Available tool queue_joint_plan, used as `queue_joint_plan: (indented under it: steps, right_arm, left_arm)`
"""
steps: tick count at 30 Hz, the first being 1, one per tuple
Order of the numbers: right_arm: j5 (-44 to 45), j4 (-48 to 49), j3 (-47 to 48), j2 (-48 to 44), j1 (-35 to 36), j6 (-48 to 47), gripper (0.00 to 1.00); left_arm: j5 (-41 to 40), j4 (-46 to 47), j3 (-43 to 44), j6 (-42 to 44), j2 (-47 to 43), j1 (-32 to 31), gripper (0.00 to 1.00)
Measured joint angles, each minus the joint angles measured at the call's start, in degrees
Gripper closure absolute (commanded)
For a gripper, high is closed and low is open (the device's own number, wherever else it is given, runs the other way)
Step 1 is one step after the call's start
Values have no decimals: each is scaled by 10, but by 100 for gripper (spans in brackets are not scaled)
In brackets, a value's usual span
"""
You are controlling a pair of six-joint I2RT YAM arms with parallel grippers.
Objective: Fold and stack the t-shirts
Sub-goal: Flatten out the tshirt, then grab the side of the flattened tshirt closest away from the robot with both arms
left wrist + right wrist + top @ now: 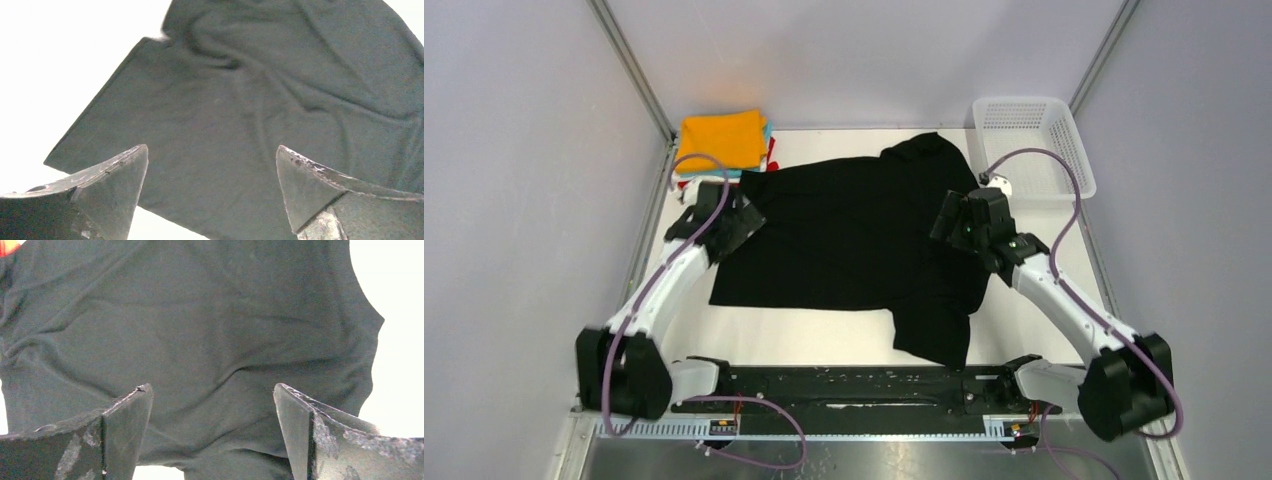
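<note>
Top external view: the large plain black t-shirt [844,240] of soft cloth lies spread and unfolded, wrinkled in places, with one end trailing toward my bases. It is laid out flat, in my judgement, so that its edges can be reached from both sides for the first fold.

My left gripper [742,215] hangs over the left edge of the black t-shirt, fingers spread fully apart and holding nothing. The left wrist view shows only cloth and a straight hem between the fingers. My right gripper [949,222] hangs over the right side of the black t-shirt, equally wide and equally empty. I judge this mirrored placement to be a preparation for pinching opposite edges together.

Beyond the far left corner of the black t-shirt sits a folded orange t-shirt [721,138] atop a pile showing teal, red and white edges. This is presumably the stack to be added to. Beyond the far right corner of the black t-shirt stands a white plastic mesh basket [1064,150]. Under the black t-shirt is the white table [824,340].
</note>
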Motion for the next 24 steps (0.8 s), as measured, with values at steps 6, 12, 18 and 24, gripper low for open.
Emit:
queue_joint_plan:
  steps: [6,12,18,24]
  right_arm:
    - [63,-9,-81,-85,-5,-4,1]
    - [68,-20,-90,-84,-6,-8,1]
    - [68,-26,-90,-73,-6,-14,1]
    - [78,-41,-87,-53,-7,-21,1]
  left_arm:
    - [-46,-52,-163,-56,-126,43,5]
    - [-47,-82,-206,-80,-94,83,22]
    - [-40,-57,-197,-89,-15,88,42]
    - [-35,-42,-172,-89,35,100,63]
